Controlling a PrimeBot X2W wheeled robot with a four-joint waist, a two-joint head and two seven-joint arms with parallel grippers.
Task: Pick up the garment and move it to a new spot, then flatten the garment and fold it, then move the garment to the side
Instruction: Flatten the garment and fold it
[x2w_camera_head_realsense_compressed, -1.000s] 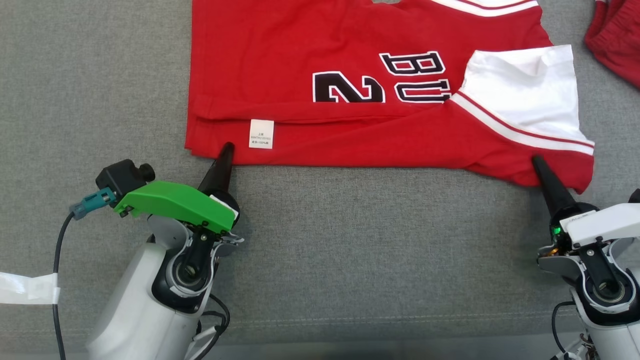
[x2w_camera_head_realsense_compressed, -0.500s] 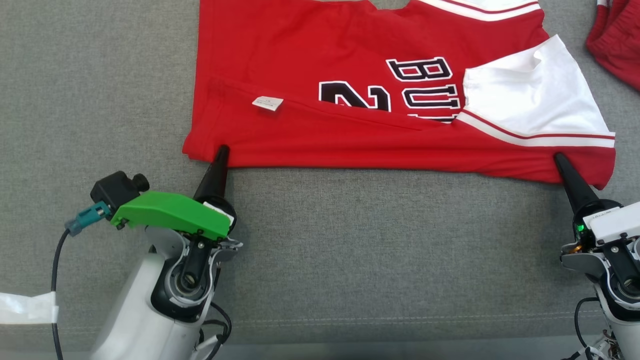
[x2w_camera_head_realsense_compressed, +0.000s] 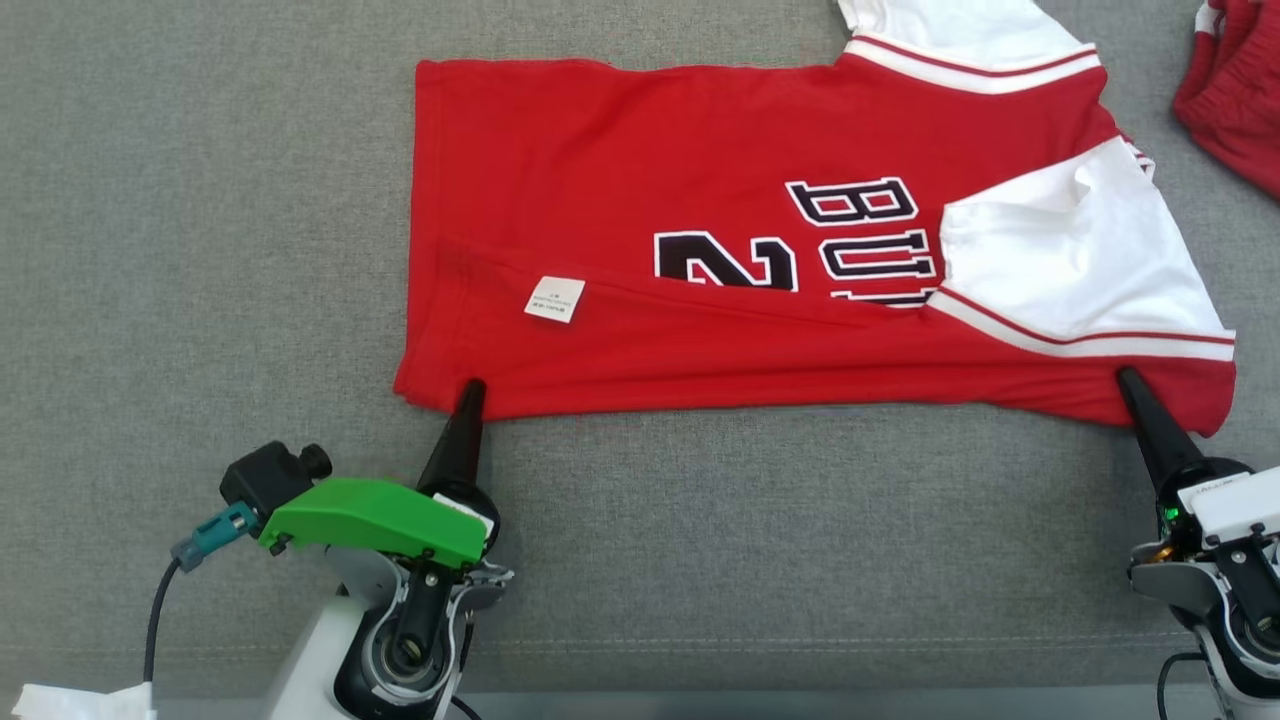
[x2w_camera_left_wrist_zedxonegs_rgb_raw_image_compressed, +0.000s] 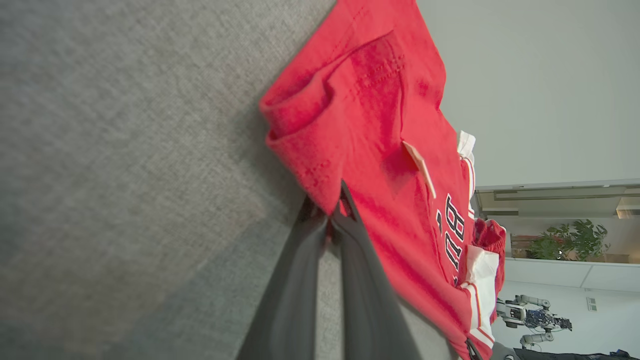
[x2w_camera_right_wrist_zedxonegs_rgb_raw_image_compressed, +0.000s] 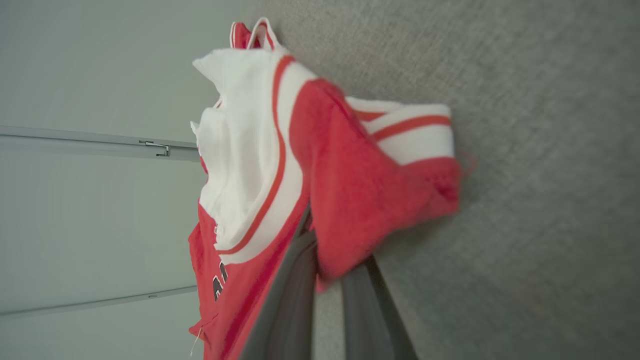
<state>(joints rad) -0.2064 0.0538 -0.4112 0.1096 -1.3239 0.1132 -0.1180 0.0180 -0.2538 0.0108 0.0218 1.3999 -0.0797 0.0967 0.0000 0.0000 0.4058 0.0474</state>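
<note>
A grey cloth top (x2w_camera_head_realsense_compressed: 700, 560) lies under everything. The red shirt (x2w_camera_head_realsense_compressed: 620, 150) lies across the upper middle of the frame. The left gripper (x2w_camera_head_realsense_compressed: 470, 392) is pinched tight on the shirt's lower left corner. The right gripper (x2w_camera_head_realsense_compressed: 1128, 380) is pinched tight on its lower right corner. A small white tag (x2w_camera_head_realsense_compressed: 555, 299) sits on the shirt's left part.

Bright, even, diffuse light casts only faint soft shadows beside the garment (x2w_camera_head_realsense_compressed: 650, 150), and both wrist views look soft close up.
</note>
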